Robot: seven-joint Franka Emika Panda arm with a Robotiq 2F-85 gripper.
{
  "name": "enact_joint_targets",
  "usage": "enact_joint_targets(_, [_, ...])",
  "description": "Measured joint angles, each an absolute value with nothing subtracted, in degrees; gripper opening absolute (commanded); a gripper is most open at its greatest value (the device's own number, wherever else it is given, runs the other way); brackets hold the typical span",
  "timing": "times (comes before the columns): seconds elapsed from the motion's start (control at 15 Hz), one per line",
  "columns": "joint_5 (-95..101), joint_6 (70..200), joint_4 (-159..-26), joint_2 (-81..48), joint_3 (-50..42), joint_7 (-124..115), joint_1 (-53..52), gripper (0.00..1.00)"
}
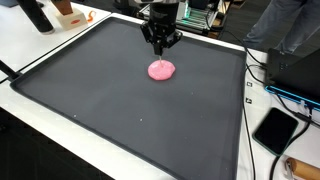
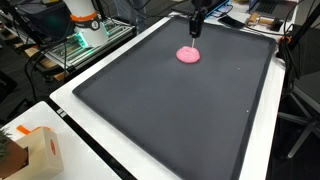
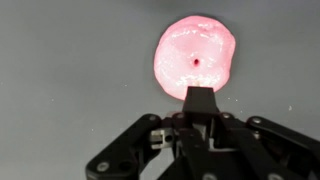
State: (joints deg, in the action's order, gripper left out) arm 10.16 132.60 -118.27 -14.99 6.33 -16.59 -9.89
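Tool [image 1: 160, 45] hanging over the far half of the mat, black and angular, fingertips pointing down at the pink blob [image 1: 161, 70] in both exterior views. Holding a thin stick that reaches down to the blob. Jaws standing nearly closed on the stick; in the wrist view only one dark, flat-ended finger [image 3: 199, 100] showing above the linkage, its tip overlapping the blob's lower edge.

Pink blob [image 3: 195, 58] lying flat on the dark mat [image 1: 120, 110], well toward the far edge and roughly midway across. Looking soft and glossy, like putty or slime, rounded with a lumpy rim and one small dark dimple near the middle. Nearly as wide as long, so showing no clear long axis or pointing direction.

Mat [image 2: 170, 110] spreading matte, charcoal and finely textured, rectangular with a raised rim, covering most of the white table [image 1: 50, 45].

Lying off the mat on the table: a black tablet-like slab [image 1: 275, 130] with rounded corners beside cables, and a small pale cream box [image 2: 30, 150] at a near corner in an exterior view.
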Motion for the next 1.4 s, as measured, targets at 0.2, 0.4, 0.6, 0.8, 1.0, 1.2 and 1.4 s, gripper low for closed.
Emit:
enact_joint_targets(0.2, [10.16, 131.61, -118.05, -12.28, 6.21, -16.59, -9.87, 0.04])
enact_joint_targets(0.4, [10.16, 128.88, -117.34, -9.57, 6.17, -16.54, -9.84, 0.04])
enact_joint_targets(0.6, [10.15, 125.75, -116.56, -7.18, 6.18, -15.81, -9.84, 0.04])
enact_joint_targets(0.8, [9.49, 123.61, -115.79, -5.52, 6.19, -14.11, -9.77, 0.04])
enact_joint_targets(1.0, [7.92, 123.23, -115.46, -4.40, 6.19, -11.92, -9.57, 0.04])
enact_joint_targets(1.2, [6.21, 123.23, -115.45, -3.44, 6.19, -9.71, -9.37, 0.15])
enact_joint_targets(1.4, [5.92, 123.23, -115.45, -3.14, 6.19, -9.42, -9.33, 0.15])
